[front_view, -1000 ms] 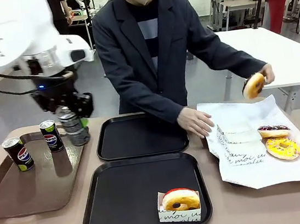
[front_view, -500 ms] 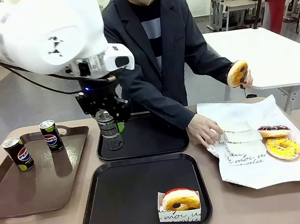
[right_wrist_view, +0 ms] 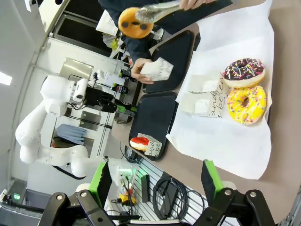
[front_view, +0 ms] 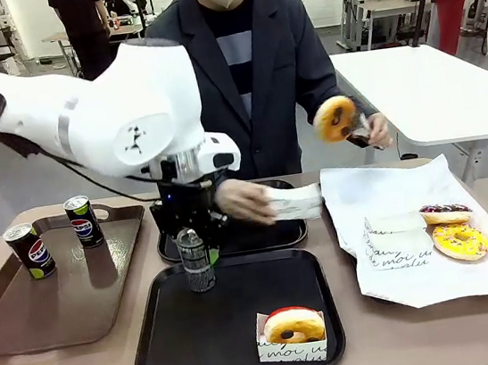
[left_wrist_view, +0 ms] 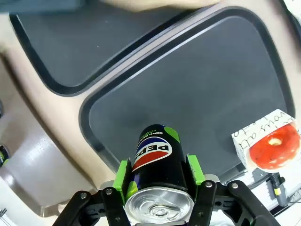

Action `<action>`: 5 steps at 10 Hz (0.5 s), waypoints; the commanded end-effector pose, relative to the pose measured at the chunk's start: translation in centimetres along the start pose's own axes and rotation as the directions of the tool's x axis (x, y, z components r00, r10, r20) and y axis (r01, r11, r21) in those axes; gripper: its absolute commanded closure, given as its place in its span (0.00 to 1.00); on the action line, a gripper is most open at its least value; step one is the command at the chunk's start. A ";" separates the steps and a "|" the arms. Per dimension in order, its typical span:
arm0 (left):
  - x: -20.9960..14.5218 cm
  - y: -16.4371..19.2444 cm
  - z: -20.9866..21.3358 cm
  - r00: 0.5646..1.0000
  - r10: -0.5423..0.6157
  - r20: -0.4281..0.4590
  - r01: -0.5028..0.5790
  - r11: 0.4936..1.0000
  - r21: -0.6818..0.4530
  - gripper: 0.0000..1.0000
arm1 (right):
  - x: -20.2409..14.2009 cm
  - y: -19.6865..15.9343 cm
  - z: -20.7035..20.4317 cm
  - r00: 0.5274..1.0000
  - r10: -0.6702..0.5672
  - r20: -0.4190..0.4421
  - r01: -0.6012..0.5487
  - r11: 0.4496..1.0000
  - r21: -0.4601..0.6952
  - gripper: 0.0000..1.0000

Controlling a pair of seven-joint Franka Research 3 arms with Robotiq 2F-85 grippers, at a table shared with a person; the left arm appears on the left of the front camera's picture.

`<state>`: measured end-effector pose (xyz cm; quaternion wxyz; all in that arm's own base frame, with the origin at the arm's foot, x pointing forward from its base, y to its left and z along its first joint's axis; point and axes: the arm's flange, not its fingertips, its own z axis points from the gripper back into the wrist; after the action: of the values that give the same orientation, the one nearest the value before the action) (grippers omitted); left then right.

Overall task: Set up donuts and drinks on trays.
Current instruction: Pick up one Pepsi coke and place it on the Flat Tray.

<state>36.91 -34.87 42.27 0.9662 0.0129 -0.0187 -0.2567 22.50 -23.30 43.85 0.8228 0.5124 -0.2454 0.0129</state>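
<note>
At near tray far edge | left claw pinching Pepsi can | right claw spread, empty

I count 3 slim silver-topped drink cans | 4 ring-shaped donuts | 2 square black plastic trays | 1 long dark-brown tray

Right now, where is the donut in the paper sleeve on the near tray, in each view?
Front view: sleeved donut, near right corner of the near tray.
Left wrist view: at the right edge, halfway down.
Right wrist view: below the centre, slightly left.
Shared landmark: the near tray beneath it.
</note>
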 end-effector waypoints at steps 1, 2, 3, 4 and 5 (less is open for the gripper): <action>-1.2 0.0 -1.4 0.997 -0.041 0.061 0.042 0.999 -0.022 0.41 | 0.2 -0.1 -0.1 1.000 0.017 0.026 -0.018 1.000 0.025 0.00; -1.6 0.0 -2.5 0.997 -0.057 0.056 0.058 0.998 -0.017 0.41 | 0.2 -0.1 -0.1 1.000 0.017 0.026 -0.018 1.000 0.025 0.00; -1.8 0.0 -3.6 0.998 -0.060 0.031 0.060 0.998 -0.011 0.41 | 0.2 -0.1 -0.1 1.000 0.017 0.026 -0.018 1.000 0.025 0.00; -1.8 0.0 -4.0 0.998 -0.062 0.021 0.062 0.998 -0.009 0.41 | 0.2 -0.1 -0.1 1.000 0.017 0.026 -0.018 1.000 0.025 0.00; -1.9 -0.1 -4.1 0.998 -0.065 0.019 0.066 0.998 -0.009 0.41 | 0.2 -0.1 -0.1 1.000 0.017 0.026 -0.018 1.000 0.025 0.00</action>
<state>35.42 -34.01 37.78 0.9593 0.0116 -0.0201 -0.2813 22.49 -23.31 43.85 0.8228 0.5123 -0.2456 0.0129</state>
